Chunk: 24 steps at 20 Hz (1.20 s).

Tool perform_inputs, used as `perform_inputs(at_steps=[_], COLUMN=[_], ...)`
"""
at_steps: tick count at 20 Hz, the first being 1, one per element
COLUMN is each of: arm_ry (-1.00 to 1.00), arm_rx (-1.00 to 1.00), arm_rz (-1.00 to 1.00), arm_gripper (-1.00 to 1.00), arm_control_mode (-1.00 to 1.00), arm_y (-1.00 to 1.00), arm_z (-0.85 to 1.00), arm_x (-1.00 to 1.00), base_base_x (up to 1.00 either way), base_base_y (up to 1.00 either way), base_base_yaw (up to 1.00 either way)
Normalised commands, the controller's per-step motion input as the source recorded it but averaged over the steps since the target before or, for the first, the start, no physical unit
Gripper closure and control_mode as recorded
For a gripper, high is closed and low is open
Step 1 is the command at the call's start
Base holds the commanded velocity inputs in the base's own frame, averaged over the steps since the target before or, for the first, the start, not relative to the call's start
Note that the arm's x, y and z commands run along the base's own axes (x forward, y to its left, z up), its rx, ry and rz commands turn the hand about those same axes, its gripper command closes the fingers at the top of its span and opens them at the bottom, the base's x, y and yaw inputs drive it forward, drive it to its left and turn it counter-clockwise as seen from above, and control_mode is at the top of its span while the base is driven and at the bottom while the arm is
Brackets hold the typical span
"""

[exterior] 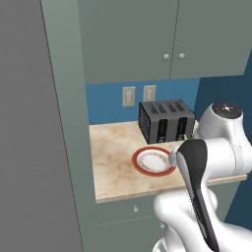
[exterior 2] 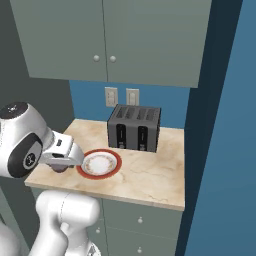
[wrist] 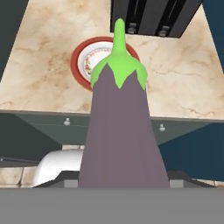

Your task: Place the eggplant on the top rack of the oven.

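I have the eggplant (wrist: 120,127) clamped in the jaws of the gripper (exterior 2: 61,167), lifted off the marble worktop (exterior: 114,167) near its front edge. Rightward sits the red-rimmed plate (exterior 2: 101,164), bare, then the black toaster (exterior 2: 134,127). So I judge pickup done; carrying it to the oven and racking remain.

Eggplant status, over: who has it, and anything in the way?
Gripper shut on eggplant, stem pointing away from hand. Held above counter edge, by the red-rimmed plate. Toaster behind plate. Oven not sighted.
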Motion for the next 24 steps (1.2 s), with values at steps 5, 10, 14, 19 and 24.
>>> perform_inputs(at_steps=[5,10,14,19,24], arm_ry=[-0.03,0.0,0.0,0.0,0.0], arm_rx=[0.0,0.0,0.0,0.0,0.0], arm_rz=[0.0,0.0,0.0,0.0,0.0], arm_gripper=[1.0,1.0,1.0,1.0,1.0], arm_control_mode=[-1.0,1.0,1.0,1.0,1.0], arm_y=[0.0,0.0,0.0,0.0,0.0], arm_z=[0.0,-0.01,0.0,0.0,0.0], arm_x=[-0.02,-0.07,0.0,0.0,0.0], base_base_x=[0.0,-0.59,-0.98,-0.99,-0.48], base_base_y=[0.0,0.04,0.29,0.76,1.0], base_base_yaw=[0.0,0.0,0.0,0.08,0.2])
